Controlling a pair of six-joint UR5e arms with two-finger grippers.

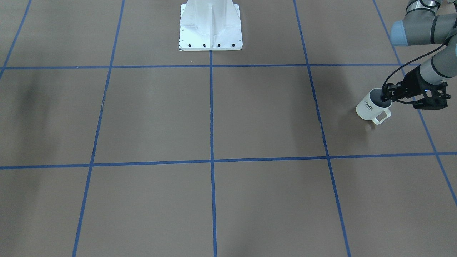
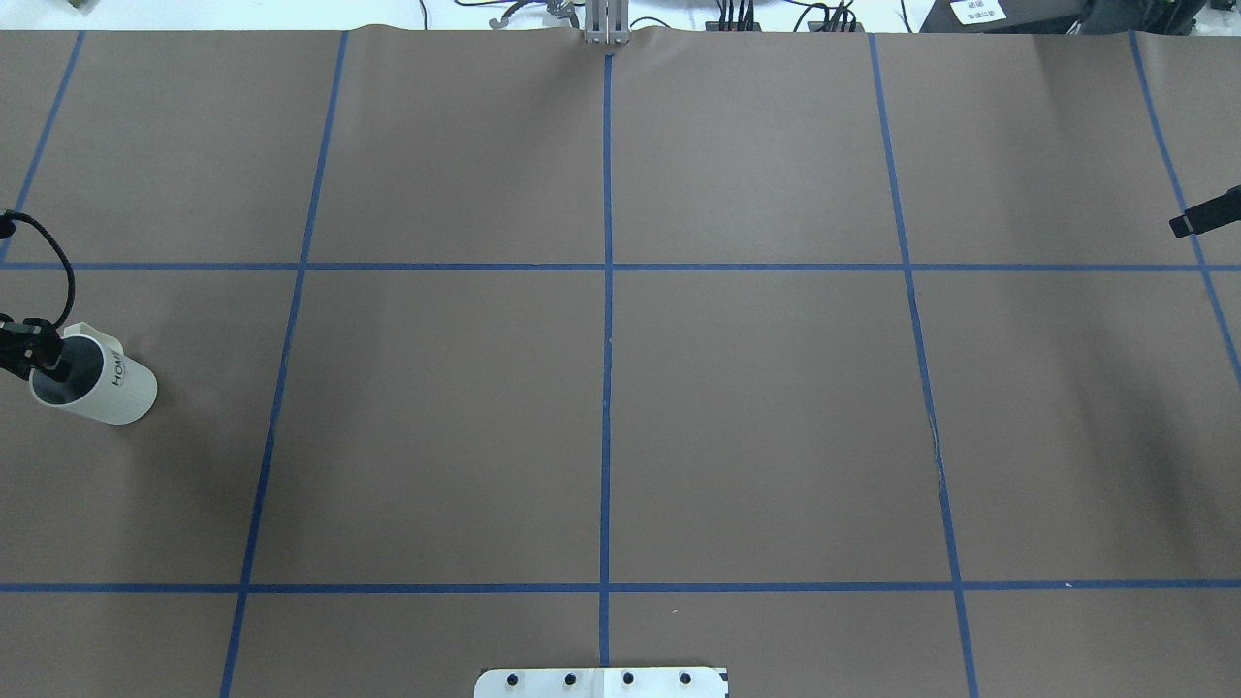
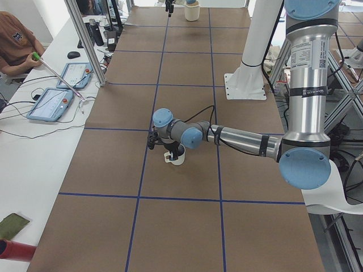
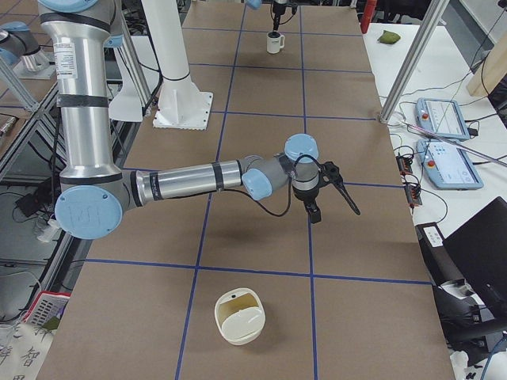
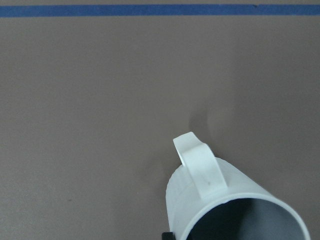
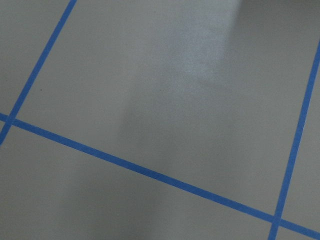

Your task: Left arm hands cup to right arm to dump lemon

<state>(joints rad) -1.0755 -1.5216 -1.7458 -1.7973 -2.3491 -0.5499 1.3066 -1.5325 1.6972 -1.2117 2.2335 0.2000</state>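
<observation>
Spilling early is your main risk. Your left tool point(image 1: 385, 97) is letting go of the rim of the cup point(image 1: 369, 107), with one finger inside the mouth and one outside. The cup is far out to the robot's left of the white base point(image 1: 210, 32). It is upright, with its handle point(image 5: 200, 167) on the side away from the base. You cannot tell from these views whether its bottom touches the desk.

The lemon shows in no view. The part of the grey inside seen from the left wrist is bare, so judge it to be lying deeper in, or check first.

A rim pinch holds only a thin edge. On a fast swing toward the base the cup could pivot in the fingers or slip out. If the mouth dips, the lemon could roll out before the hand-over.

Your right tool point(image 4: 334, 212) is well apart from the cup, on the far side of the base. Its fingers are wide apart.

At the hand-over, keep it off the stretch of rim your left fingers occupy and off the handle, or it will knock the cup.
</observation>
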